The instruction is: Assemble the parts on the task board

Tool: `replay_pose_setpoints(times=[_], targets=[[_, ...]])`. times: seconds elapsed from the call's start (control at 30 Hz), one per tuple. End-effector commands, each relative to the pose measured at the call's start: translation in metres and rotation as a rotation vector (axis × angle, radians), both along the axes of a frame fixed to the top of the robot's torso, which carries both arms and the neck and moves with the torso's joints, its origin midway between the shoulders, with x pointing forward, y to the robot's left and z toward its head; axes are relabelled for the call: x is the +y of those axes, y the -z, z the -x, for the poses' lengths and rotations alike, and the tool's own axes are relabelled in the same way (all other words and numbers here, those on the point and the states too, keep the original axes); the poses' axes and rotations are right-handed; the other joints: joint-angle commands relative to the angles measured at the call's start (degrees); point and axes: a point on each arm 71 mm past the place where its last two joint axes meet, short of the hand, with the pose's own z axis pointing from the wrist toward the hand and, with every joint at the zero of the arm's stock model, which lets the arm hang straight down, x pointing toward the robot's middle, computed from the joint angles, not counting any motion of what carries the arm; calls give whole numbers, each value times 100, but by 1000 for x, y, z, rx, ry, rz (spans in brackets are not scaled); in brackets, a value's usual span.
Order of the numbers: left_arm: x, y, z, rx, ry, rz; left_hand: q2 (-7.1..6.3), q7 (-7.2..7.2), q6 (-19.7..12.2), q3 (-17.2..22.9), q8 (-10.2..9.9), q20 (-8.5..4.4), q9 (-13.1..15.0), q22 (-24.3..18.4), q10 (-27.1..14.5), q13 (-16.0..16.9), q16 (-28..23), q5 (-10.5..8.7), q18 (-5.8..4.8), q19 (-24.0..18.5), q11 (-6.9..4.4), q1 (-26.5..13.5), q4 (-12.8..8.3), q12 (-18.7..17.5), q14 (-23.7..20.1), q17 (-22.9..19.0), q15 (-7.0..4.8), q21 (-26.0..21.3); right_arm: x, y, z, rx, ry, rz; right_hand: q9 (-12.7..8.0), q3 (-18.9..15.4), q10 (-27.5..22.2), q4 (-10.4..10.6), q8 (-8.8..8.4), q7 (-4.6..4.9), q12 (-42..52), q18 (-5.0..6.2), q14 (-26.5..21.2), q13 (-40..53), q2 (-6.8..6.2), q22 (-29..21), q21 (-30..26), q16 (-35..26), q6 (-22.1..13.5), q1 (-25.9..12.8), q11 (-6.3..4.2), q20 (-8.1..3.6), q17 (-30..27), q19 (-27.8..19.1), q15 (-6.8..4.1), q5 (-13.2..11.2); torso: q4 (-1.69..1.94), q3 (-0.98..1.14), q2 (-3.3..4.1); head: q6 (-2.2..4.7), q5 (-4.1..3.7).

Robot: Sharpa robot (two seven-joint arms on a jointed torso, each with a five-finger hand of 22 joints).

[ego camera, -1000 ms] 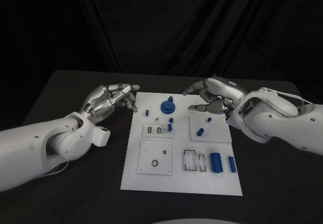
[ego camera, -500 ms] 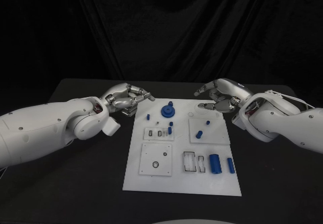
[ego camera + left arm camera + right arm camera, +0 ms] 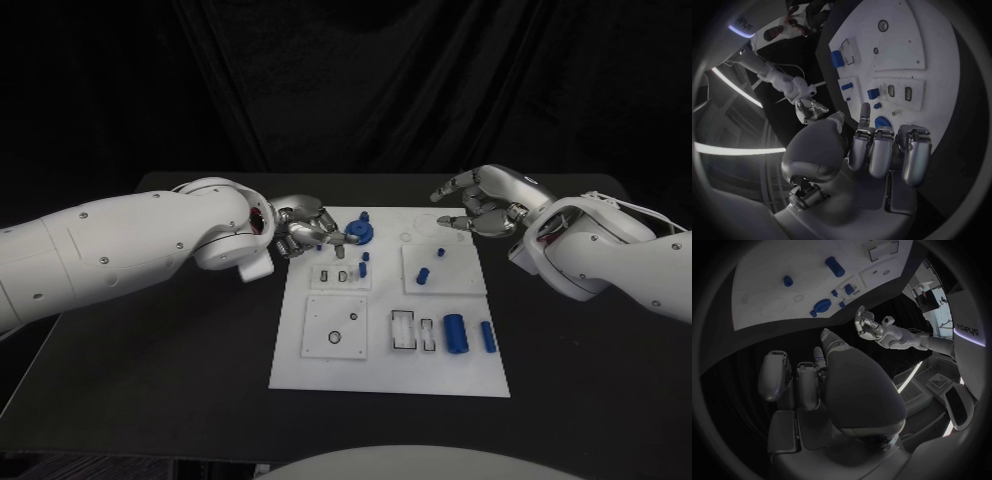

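Head cam looked down from above at the board (image 3: 389, 375) mid-table, fairly far off. Wrist cams sat close behind each hand, facing the board (image 3: 898, 35) (image 3: 767, 295). All three shared the board's far end.

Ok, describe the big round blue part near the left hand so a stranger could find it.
Start at the white task board and go to its far edge. By the left hand stands the blue gear-like disc, wider and rounder than the small blue pegs nearby.

A flat matte black counter (image 3: 173, 340) stands before a dark, pleated black cloth curtain (image 3: 361, 80).
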Motion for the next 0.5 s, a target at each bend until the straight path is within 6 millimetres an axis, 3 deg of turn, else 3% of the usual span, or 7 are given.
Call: replay_pose_setpoints(times=[0.03, 0.07, 0.17, 0.23, 0.4, 0.5], targets=[[-3, 3, 1, -47, 6, -248, 3, -78, 126, -96, 186, -123, 268, 1506, 602, 1504, -20, -1, -32, 596, -97, -23, -12, 19, 601, 1505, -88, -20, -2, 1, 3, -11, 9, -15, -13, 22, 120, 29, 18, 11, 12, -21, 257, 1073, 15, 596, 20, 34, 40, 43, 42, 35, 565, 7, 36, 54, -105, 96, -162, -152, 95], [-5, 3, 1, -51, 7, -256, 1, -100, 137, -115, 236, -162, 357, 1506, 602, 1504, -20, 20, -32, 596, -119, -6, -13, 19, 601, 1505, -111, -20, -3, 2, 3, -10, 10, -15, -13, 22, 120, 29, 18, 11, 12, -21, 257, 1073, 15, 596, 20, 34, 40, 43, 42, 35, 565, 7, 36, 54, -107, 98, -164, -154, 96], [-14, 2, 2, -64, 10, -285, 4, -167, 126, -215, 411, -322, 741, 1506, 602, 1504, -20, 70, -32, 596, -193, 18, -8, 19, 601, 1505, -180, -20, -5, 3, 4, -6, 17, -15, -18, 22, 120, 35, 18, 15, 12, -21, 257, 1073, 15, 598, 21, 33, 40, 39, 45, 38, 563, 8, 38, 70, -145, 143, -220, -248, 117], [-19, 1, 3, -70, 9, -296, 15, -222, 176, -262, 563, -404, 991, 1506, 602, 1504, -20, 89, -32, 596, -239, 33, -9, 19, 601, 1505, -227, -20, -6, 4, 5, -4, 20, -15, -18, 22, 120, 35, 18, 15, 12, -21, 257, 1073, 15, 598, 21, 33, 40, 39, 45, 38, 563, 8, 38, 70, -151, 159, -239, -295, 112], [-28, 2, 4, -67, 6, -331, 20, -282, 219, -326, 716, -494, 1292, 1506, 602, 1504, -20, 104, -32, 596, -298, 45, -12, 19, 601, 1505, -292, -20, -7, 4, 5, 4, 26, -12, -20, 21, 117, 40, 18, 19, 10, -19, 258, 1070, 14, 595, 13, 33, 41, 34, 49, 39, 563, 5, 40, 79, -151, 176, -263, -353, 104], [-31, 3, 4, -51, 9, -367, 19, -295, 212, -371, 735, -525, 1394, 1506, 602, 1504, -20, 83, -32, 596, -315, 10, -5, 19, 601, 1505, -314, -20, -7, 5, 5, 10, 27, -10, -24, 20, 105, 48, 20, 25, 2, -16, 257, 1059, 15, 591, 2, 32, 45, 25, 53, 42, 561, 0, 44, 91, -146, 202, -273, -367, 122]])
